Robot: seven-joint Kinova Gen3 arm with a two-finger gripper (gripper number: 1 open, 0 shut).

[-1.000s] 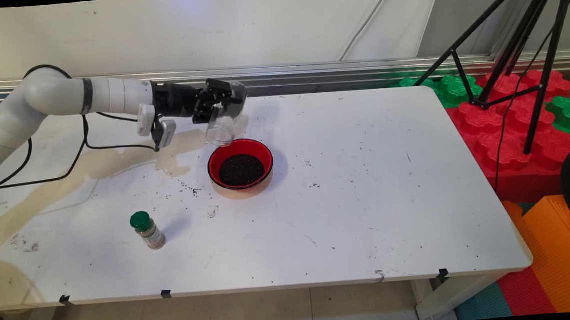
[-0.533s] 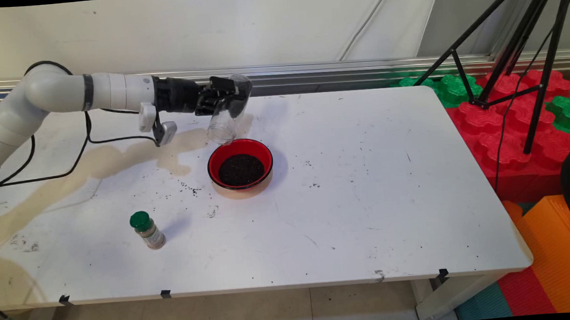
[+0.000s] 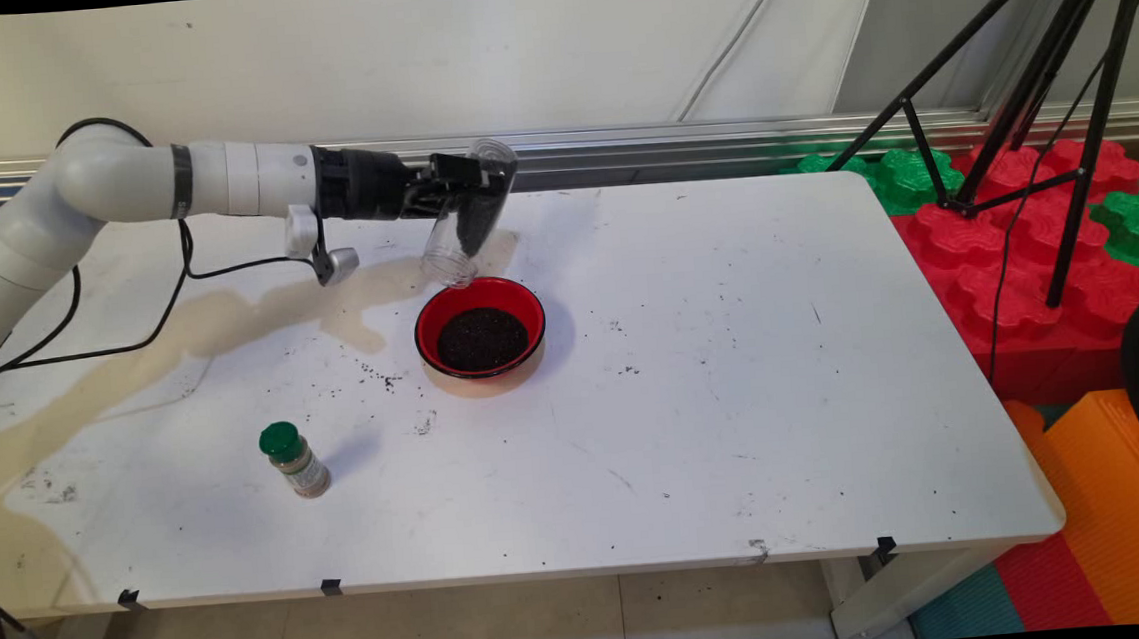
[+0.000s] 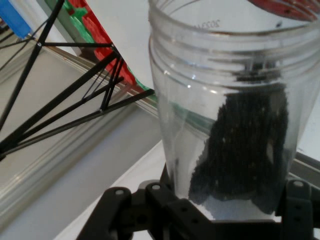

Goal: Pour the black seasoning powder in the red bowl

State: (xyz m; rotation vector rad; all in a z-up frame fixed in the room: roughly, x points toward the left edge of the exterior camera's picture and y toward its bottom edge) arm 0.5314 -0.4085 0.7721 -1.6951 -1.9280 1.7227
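Note:
My gripper (image 3: 465, 191) is shut on a clear plastic jar (image 3: 467, 218), held tilted with its mouth down and to the left, just above the far left rim of a red bowl (image 3: 434, 314). The bowl holds a dark heap of black grains (image 3: 482, 338). In the hand view the jar (image 4: 227, 100) fills the picture between my gripper (image 4: 220, 220) linkage, with black grains (image 4: 247, 145) lying along its inner wall. A sliver of the bowl's red rim (image 4: 287, 7) shows past the jar's mouth.
A small spice bottle with a green cap (image 3: 294, 460) stands at the near left. The arm's tan shadow (image 3: 229, 318) and scattered black grains (image 3: 378, 376) lie left of the bowl. Black tripod legs (image 3: 1044, 76) and red and green foam blocks (image 3: 1006, 249) stand off the table's right end.
The arm has moved slightly right and up with the jar, and the jar has tipped further, its mouth now closer over the bowl's rim. Black grains now show inside the jar.

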